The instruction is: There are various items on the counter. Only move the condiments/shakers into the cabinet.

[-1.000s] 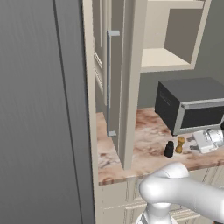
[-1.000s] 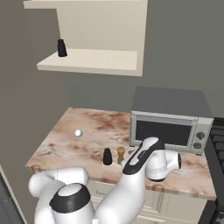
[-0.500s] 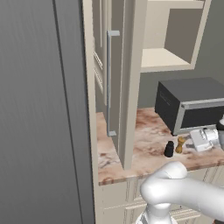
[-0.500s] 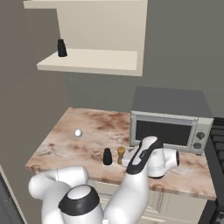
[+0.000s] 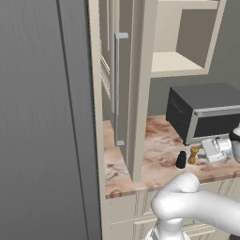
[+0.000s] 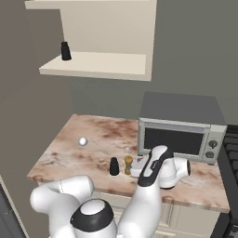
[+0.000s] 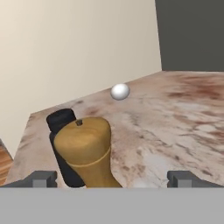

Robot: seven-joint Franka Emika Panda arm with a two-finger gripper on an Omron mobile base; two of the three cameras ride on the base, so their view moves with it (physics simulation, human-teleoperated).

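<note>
A golden-tan knobby shaker stands on the marbled counter, close in front of my open gripper. It sits between the finger lines, nearer the left fingertip. Just behind it stands a black shaker. From the base, the golden shaker and black shaker stand side by side near the counter's front edge, and the gripper is level with them on the right. Another black shaker stands on the cabinet shelf. The cabinet door is open.
A dark grey microwave stands right behind the hand. A small white ball lies on the counter farther left. A tall grey panel bounds the counter's left end.
The hand has edged slightly toward the golden shaker and the arm's elbow has shifted a little. Neither counter shaker has moved.
</note>
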